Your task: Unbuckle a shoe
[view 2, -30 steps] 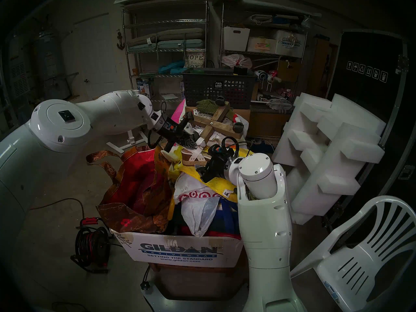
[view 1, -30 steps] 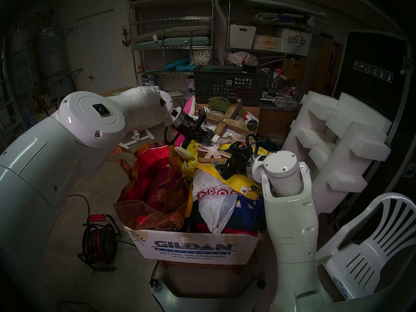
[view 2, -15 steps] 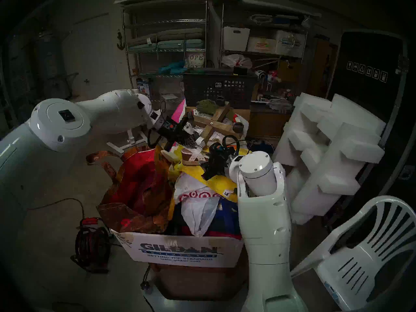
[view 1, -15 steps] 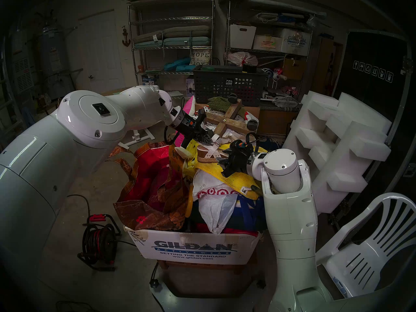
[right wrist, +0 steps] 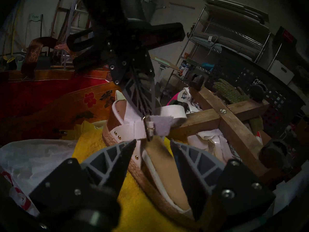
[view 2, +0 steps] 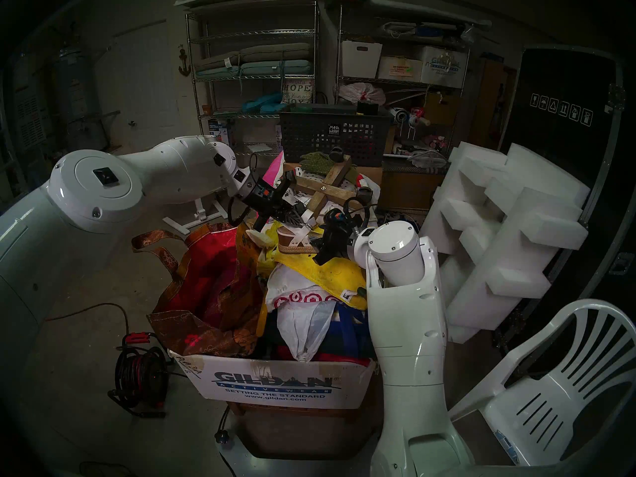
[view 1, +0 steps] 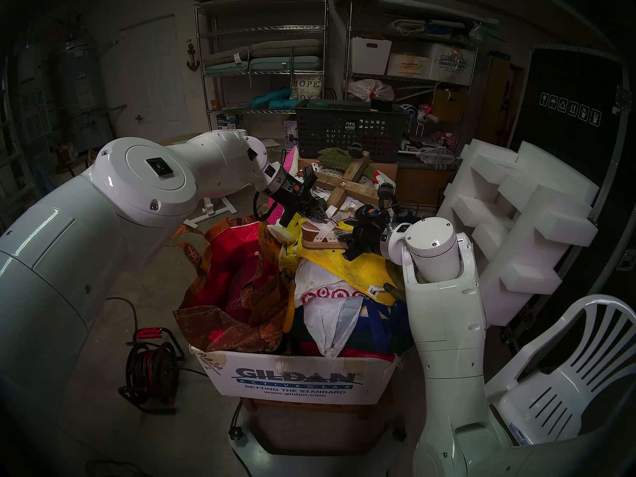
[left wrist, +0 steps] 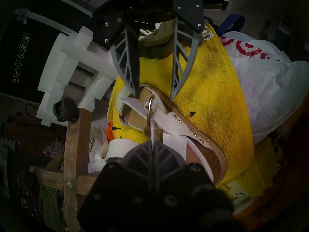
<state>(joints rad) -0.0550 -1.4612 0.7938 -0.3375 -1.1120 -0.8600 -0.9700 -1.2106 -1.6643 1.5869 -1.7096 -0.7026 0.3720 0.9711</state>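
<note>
Shoe (view 1: 318, 238) upright on sole, long axis left-right, head view.

One sandal (view 1: 320, 237), two tools, one yellow towel (view 1: 361, 269), one cardboard box (view 1: 296, 380), one white chair (view 1: 564, 373), two wire shelves (view 1: 261, 53)

Dim, fisheye-warped, dark-rimmed views

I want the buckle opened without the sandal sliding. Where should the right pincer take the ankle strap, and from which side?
Probably the free strap end just past the buckle, approached from the heel side. It sticks out clear there, while the left pincer is shut on the strap on the buckle's other side. The right pincer, open, faces it.
</note>
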